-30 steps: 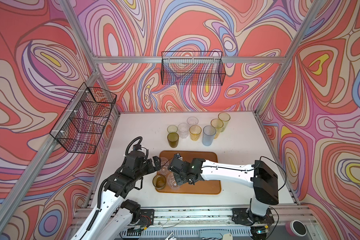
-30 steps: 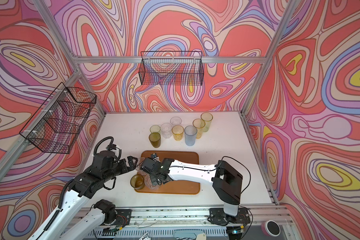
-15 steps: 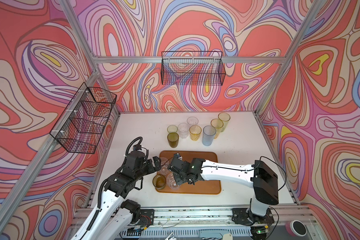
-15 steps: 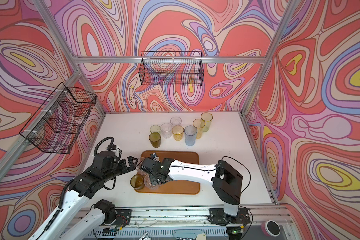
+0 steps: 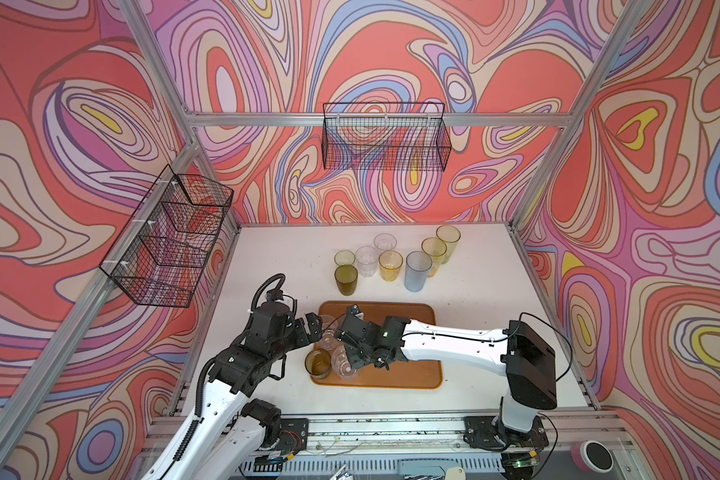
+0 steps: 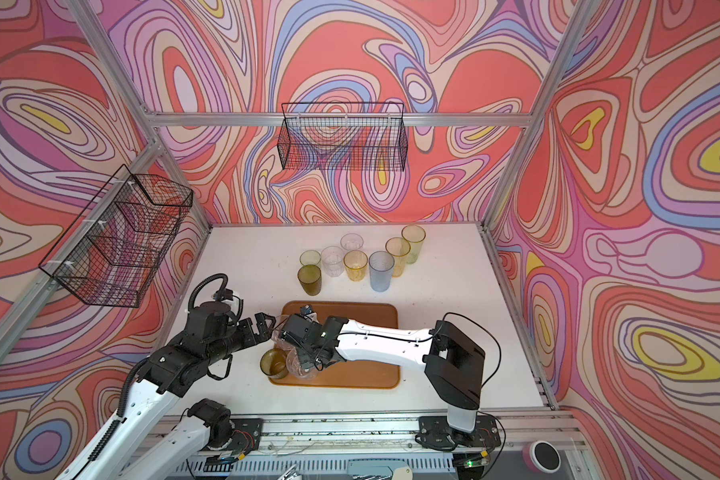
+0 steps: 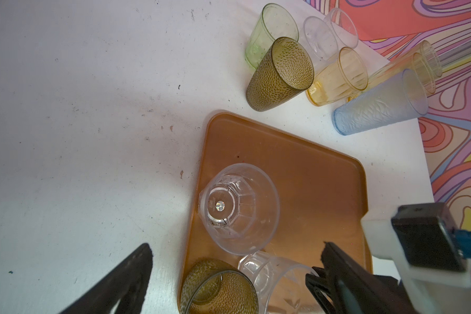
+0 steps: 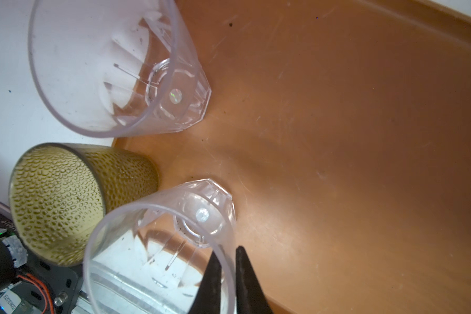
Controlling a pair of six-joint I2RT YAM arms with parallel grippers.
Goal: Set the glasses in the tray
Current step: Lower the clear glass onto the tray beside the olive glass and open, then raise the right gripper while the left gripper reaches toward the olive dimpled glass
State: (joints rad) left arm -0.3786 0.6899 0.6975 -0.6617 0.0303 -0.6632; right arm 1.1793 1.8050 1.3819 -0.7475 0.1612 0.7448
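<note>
The right hand [image 8: 227, 261] narrowly pinches the rim of a clear faceted tumbler [image 8: 158, 244] at the left end of the smooth orange-brown tray [image 8: 337, 136], one finger inside. A dimpled olive tumbler [image 8: 57, 201] stands just beside it in the near left corner. A second clear faceted tumbler [image 8: 114, 68] stands by the left edge, just ahead of the wide-spread left hand [image 7: 235, 246]. Eight more tumblers [image 5: 390, 266] cluster toward the white surface's [image 5: 275, 257] far edge.

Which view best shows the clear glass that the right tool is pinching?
The right wrist view: the clear glass is close up, its wall pinched between the right tool's tips. In both top views it is small and half hidden under the arm; the left wrist view cuts it off at the edge.
</note>
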